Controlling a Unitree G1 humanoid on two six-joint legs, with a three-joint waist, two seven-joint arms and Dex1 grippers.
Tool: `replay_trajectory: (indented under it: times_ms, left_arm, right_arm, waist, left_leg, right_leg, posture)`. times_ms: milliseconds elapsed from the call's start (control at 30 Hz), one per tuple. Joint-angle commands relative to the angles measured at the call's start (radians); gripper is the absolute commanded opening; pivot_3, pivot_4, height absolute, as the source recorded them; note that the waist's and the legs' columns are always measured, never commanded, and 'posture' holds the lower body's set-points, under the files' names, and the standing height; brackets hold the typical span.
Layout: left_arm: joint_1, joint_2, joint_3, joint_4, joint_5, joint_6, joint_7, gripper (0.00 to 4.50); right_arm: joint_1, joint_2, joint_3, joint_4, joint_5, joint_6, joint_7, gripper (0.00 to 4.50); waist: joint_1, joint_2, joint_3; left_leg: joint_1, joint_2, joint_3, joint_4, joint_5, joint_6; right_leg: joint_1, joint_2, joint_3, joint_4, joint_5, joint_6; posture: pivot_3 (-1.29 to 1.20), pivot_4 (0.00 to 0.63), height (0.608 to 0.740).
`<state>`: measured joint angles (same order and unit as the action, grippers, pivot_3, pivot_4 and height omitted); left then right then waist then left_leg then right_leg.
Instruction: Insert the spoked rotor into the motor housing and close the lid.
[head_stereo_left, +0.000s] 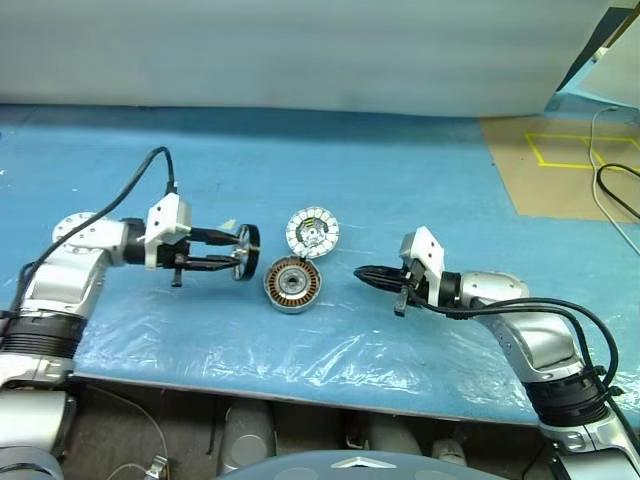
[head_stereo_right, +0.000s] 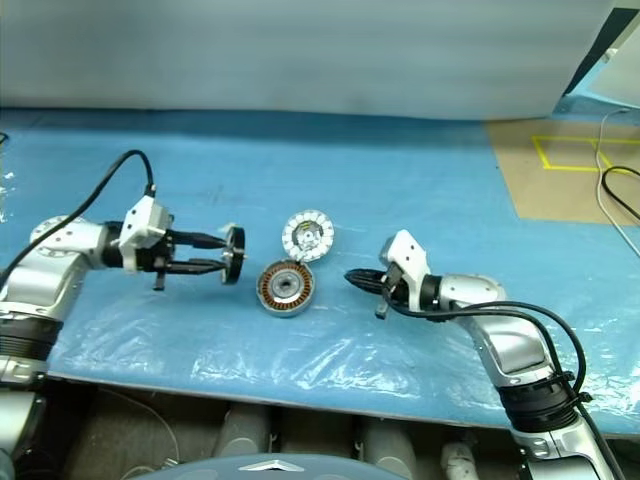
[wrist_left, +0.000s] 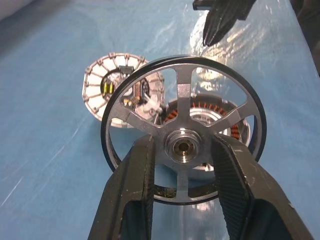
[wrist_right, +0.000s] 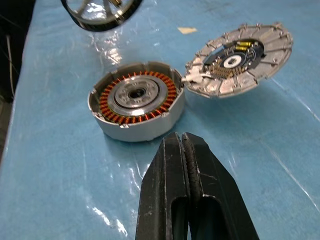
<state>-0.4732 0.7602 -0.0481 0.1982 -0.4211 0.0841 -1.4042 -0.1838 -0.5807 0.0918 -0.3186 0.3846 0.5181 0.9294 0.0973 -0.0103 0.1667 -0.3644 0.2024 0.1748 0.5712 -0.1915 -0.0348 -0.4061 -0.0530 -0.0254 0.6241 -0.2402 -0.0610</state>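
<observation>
My left gripper (head_stereo_left: 238, 251) is shut on the spoked rotor (wrist_left: 182, 82), a silver wheel with a black rim. It grips the hub and holds the wheel on edge above the table, just left of the motor housing (head_stereo_left: 293, 284). The housing is a grey round cup with copper windings (wrist_right: 135, 107) around a silver centre. Its lid (head_stereo_left: 312, 232), a disc with white rim segments, lies open behind it, joined at the edge. My right gripper (head_stereo_left: 362, 272) is shut with nothing in it, and points at the housing from the right, a short gap away.
A blue plastic sheet (head_stereo_left: 400, 180) covers the table, and its front edge runs just below the arms. A brown board with yellow tape (head_stereo_left: 560, 160) lies at the back right, with black cables (head_stereo_left: 615, 190) over it.
</observation>
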Motion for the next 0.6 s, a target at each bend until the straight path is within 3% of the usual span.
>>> replay_trajectory:
  times_ms: [33, 600]
  left_arm:
    - [-0.01, -0.025, -0.002, -0.013, 0.011, -0.004, 0.01, 1.34]
    - [-0.026, -0.129, -0.047, 0.023, 0.036, 0.005, -0.034, 1.34]
  right_arm:
    - [0.031, -0.006, -0.035, -0.052, 0.024, -0.072, 0.017, 0.0]
    - [0.027, -0.101, -0.02, -0.252, 0.149, 0.093, 0.012, 0.0]
  waist:
    - [-0.001, 0.0, 0.0]
    - [-0.001, 0.0, 0.0]
  left_leg:
    - [0.0, 0.0, 0.0, 0.0, 0.0, 0.0]
    - [0.0, -0.001, -0.001, 0.0, 0.0, 0.0]
  right_leg:
    - [0.0, 0.0, 0.0, 0.0, 0.0, 0.0]
    - [0.0, 0.0, 0.0, -0.001, 0.0, 0.0]
  posture:
    - [0.0, 0.15, 0.74]
    - [0.0, 0.15, 0.74]
